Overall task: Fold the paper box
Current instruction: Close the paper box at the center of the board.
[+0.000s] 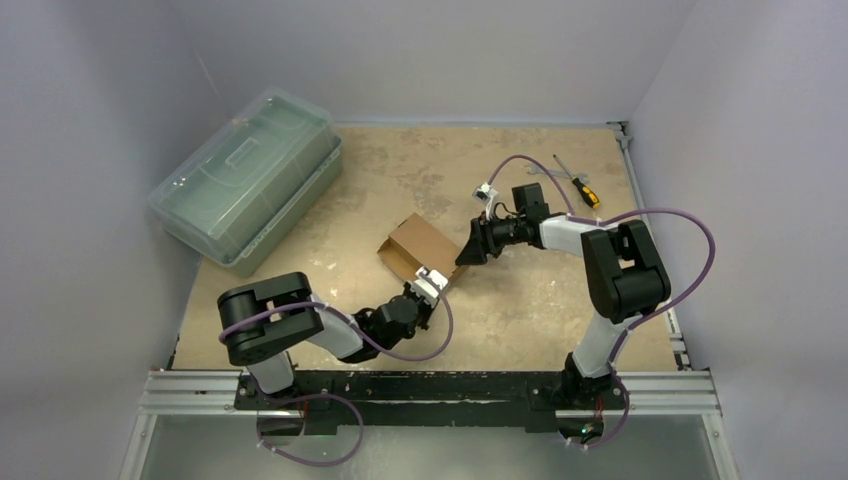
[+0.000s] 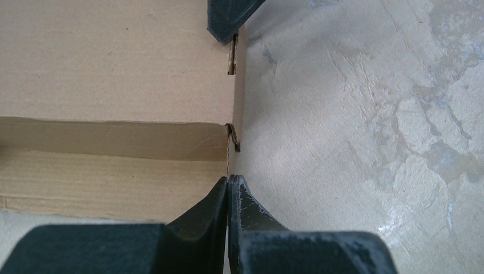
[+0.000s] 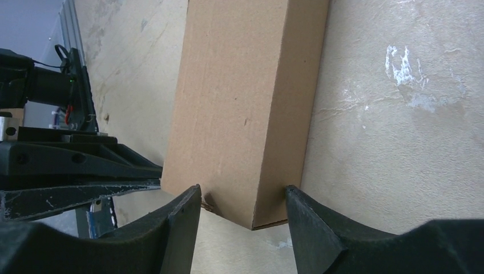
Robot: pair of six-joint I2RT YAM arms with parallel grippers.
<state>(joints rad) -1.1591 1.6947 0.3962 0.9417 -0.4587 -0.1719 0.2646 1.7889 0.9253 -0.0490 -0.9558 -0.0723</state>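
Paper box point(image 1: 418, 243) lies near the middle of the table point(image 1: 560, 310), brown and unmarked, between my two grippers. From overhead I see the left gripper point(image 1: 432, 281) at its near right corner and the right gripper point(image 1: 467, 251) at its right end, but not how either one stands. My left wrist camera settles the first: the left gripper point(image 2: 229, 184) has its fingers pressed together on the thin edge of a cardboard wall, with the box's open hollow to the left. My right wrist camera settles the second: the right gripper point(image 3: 242, 197) is spread, one finger on each side of the box's end, though I cannot tell whether they touch it. Only the overhead view shows the translucent green plastic case point(image 1: 245, 180) far left and a screwdriver point(image 1: 578, 183) far right.
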